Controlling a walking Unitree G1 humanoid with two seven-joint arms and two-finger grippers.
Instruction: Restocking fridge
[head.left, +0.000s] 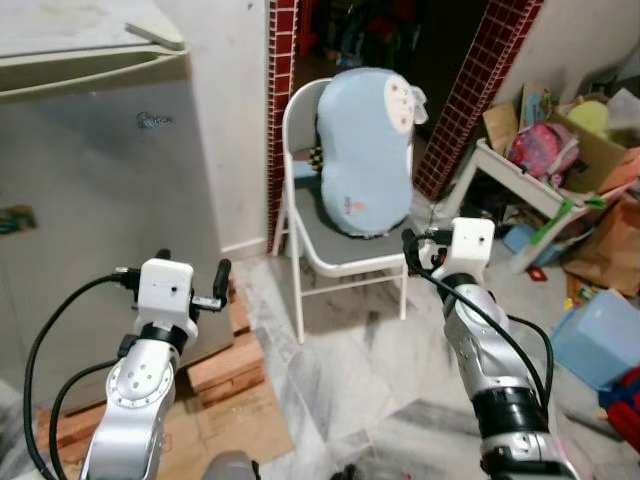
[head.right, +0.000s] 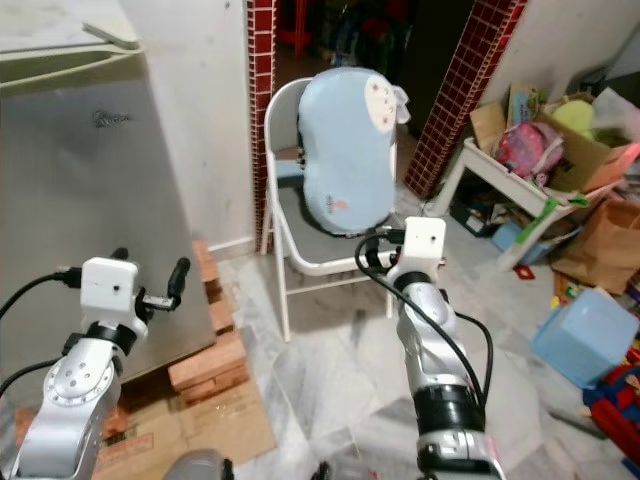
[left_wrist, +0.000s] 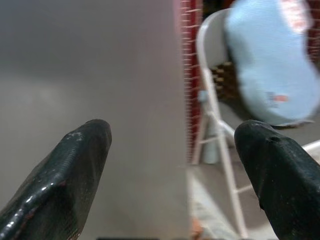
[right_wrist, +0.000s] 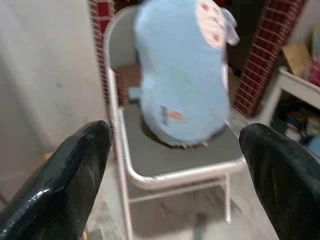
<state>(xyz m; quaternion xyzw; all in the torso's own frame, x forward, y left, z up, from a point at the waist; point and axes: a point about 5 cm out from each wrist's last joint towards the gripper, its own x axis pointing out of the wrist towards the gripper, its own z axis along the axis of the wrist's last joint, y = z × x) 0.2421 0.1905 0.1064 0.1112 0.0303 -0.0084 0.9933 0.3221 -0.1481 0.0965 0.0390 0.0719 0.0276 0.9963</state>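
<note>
The grey fridge (head.left: 90, 180) stands at the left with its door closed, raised on red bricks (head.left: 225, 365). My left gripper (head.left: 192, 268) is held up just in front of the door's right edge, open, with nothing between its fingers. In the left wrist view the gripper (left_wrist: 172, 130) faces the fridge's side edge, its fingers (left_wrist: 75, 165) wide apart. My right gripper (head.left: 420, 250) is also raised and open, empty, close to the front corner of a white folding chair (head.left: 345, 262). In the right wrist view this gripper (right_wrist: 175, 132) looks at the chair seat.
A light blue cushion (head.left: 365, 150) leans on the chair's back. Brick pillars (head.left: 470, 95) frame a dark doorway behind it. At the right are a white low table (head.left: 520, 175) with clutter, a brown bag (head.left: 610, 250) and a blue box (head.left: 600, 335). Cardboard (head.left: 220, 425) lies by the bricks.
</note>
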